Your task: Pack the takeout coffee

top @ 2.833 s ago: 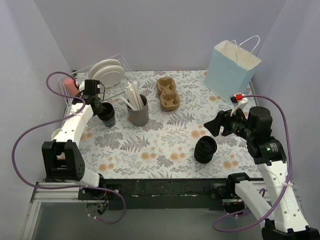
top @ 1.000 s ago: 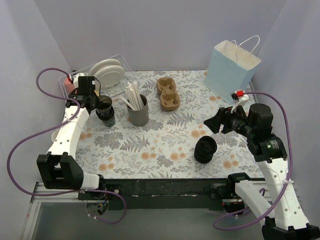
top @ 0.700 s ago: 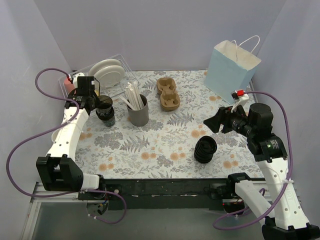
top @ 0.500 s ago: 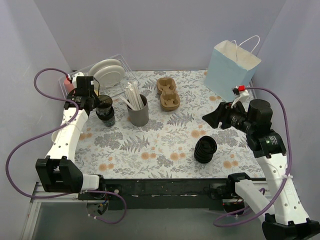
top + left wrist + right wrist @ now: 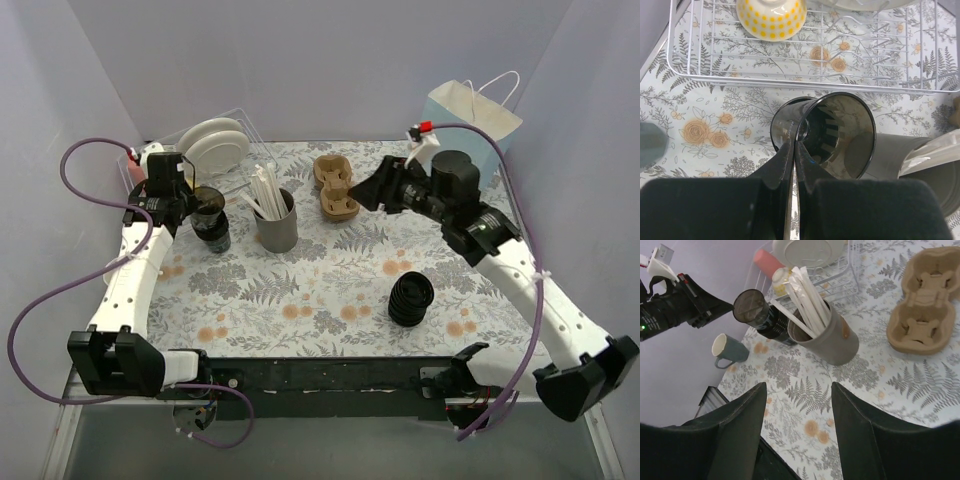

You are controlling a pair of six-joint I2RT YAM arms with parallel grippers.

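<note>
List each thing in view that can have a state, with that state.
left gripper: shut on the rim of the lidless cup
right gripper: open, empty
lidless cup: tilted, empty, held
paper bag: upright, mouth open
cup carrier: empty
straw holder: upright, full of straws
grey mug: upright

Landmark: grey holder (image 5: 826, 342) full of white straws (image 5: 807, 297), mid-frame on the floral desk (image 5: 880, 385). Just left of it: a dark ribbed item (image 5: 774, 326), type unclear. Above that, a lidless black cup (image 5: 751, 304), tilted, with the left gripper (image 5: 730, 305) at its rim. Further left: grey mug (image 5: 728, 348). Right: brown cup carrier (image 5: 921, 322). Behind: wire rack (image 5: 836, 278), white plate (image 5: 809, 249). Right gripper (image 5: 799, 390) fingers spread, nothing between.
</note>
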